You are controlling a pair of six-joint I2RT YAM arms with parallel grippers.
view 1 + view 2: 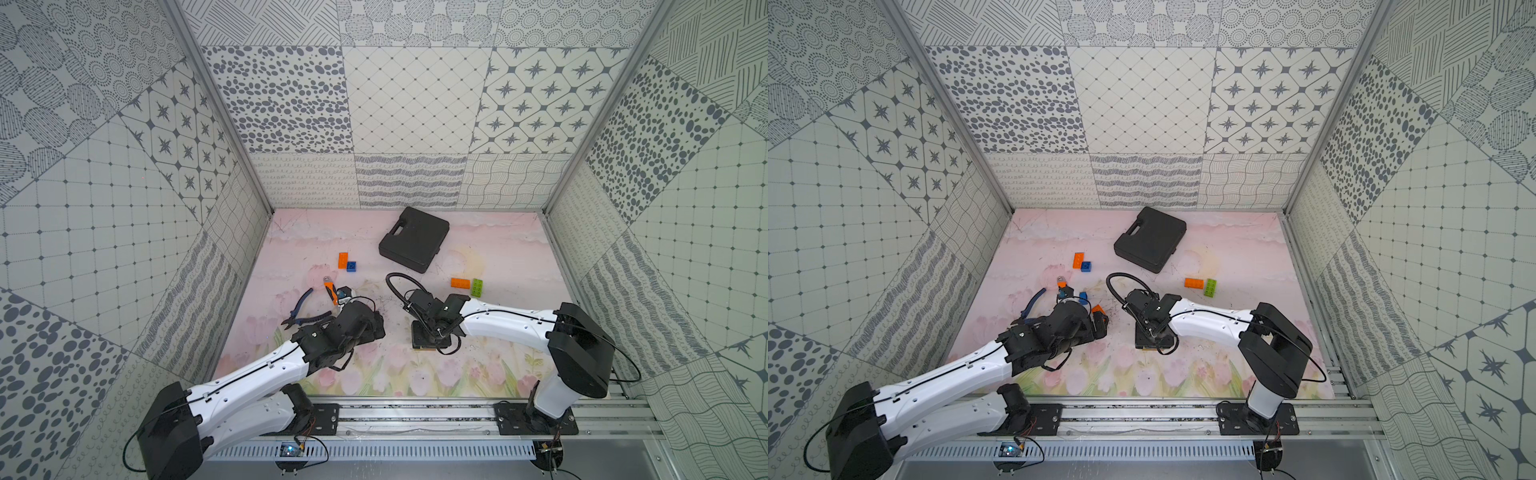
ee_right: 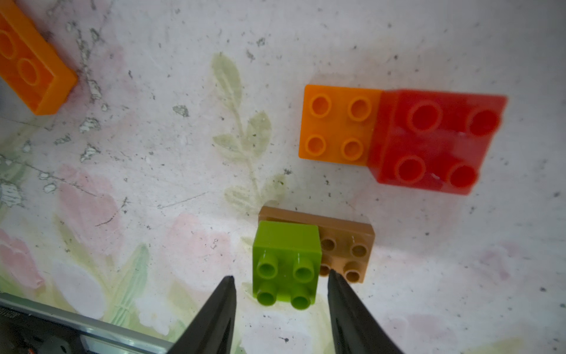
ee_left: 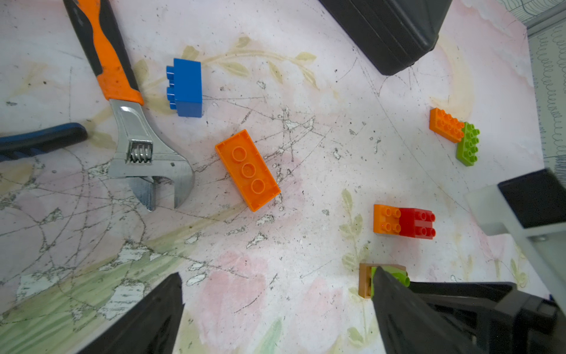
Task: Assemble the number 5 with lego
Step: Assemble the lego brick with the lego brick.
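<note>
Right wrist view showed our right pincer (image 2: 280,275) part-open astride, not gripping, the square lime-green studded plastic brick (image 2: 286,257), which we judged light, rigid, best pinched across flat sides.

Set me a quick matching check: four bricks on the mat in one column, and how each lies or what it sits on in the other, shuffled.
Bricks:
1. green square brick
2. red brick
3. blue brick
4. loose orange brick

States:
A. underside up on the mat
B. on its side, studs pointing sideways
C. stacked on the brown brick
D. stacked on the studs-up orange brick

Pairs: 1-C, 2-D, 3-B, 4-A
</note>
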